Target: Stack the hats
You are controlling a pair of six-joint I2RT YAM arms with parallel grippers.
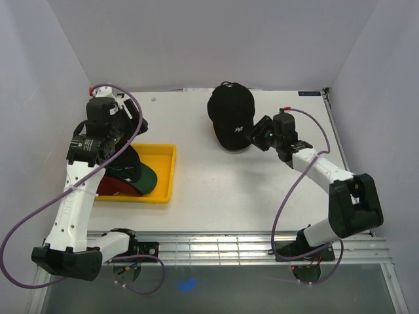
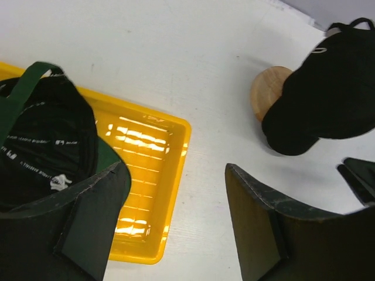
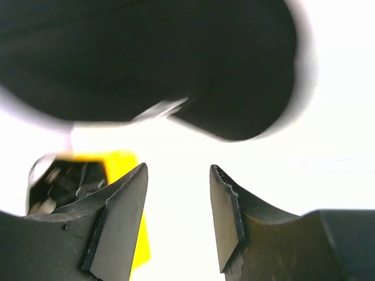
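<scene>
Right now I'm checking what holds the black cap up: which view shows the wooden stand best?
Left wrist: the wooden stand shows its rounded top bare beside the black cap. Top external: the cap covers it. Right wrist gives only blurred black fabric.

**Around my workspace: tray, stand and table**

On my left, a yellow tray [image 2: 176,175] lies flat on the white table [image 1: 222,190]. The bare end of its ribbed floor throws back bright glare. Well apart from it, toward the far right, I see a round-topped wooden stand [image 2: 268,91] on the same surface, only part of its pale dome showing. Plain light walls [image 1: 216,39] close in the table, and metal rails [image 1: 216,248] run along its near edge.
</scene>
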